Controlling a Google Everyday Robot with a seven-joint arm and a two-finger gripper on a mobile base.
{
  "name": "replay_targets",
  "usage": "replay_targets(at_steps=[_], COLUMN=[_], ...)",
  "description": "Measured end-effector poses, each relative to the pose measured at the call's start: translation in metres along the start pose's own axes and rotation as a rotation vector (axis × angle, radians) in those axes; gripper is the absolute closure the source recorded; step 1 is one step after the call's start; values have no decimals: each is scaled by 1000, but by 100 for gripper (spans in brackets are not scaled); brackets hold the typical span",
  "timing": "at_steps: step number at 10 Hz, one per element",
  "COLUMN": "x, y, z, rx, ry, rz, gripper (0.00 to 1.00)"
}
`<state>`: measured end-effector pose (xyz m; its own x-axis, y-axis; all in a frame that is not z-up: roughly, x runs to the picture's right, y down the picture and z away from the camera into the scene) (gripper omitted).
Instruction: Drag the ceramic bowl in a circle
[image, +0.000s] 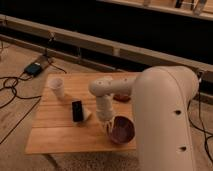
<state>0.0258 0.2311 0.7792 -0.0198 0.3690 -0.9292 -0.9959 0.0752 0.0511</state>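
Observation:
The ceramic bowl (123, 131), dark purple-maroon and shallow, sits on the wooden table (55, 132) near its front right edge. My gripper (108, 126) points down from the white arm (160, 115) and is at the bowl's left rim, touching or just inside it. The bowl's right side is partly hidden by the arm.
A small white cup (56, 86) stands at the table's back left. A black flat object (77, 110) stands in the middle with a small pale thing (87, 115) beside it. A brownish object (121, 97) lies behind the arm. Cables and a blue box (34, 68) lie on the floor at left.

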Motion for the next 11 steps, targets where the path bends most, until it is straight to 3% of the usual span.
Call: replay_targets(at_steps=[2, 7, 11], x=[-17, -61, -104], y=[-38, -90, -82], z=[-6, -23, -35], rx=[12, 58, 90], ry=[-35, -114, -158], rz=[96, 224, 213], gripper=[100, 100, 100])
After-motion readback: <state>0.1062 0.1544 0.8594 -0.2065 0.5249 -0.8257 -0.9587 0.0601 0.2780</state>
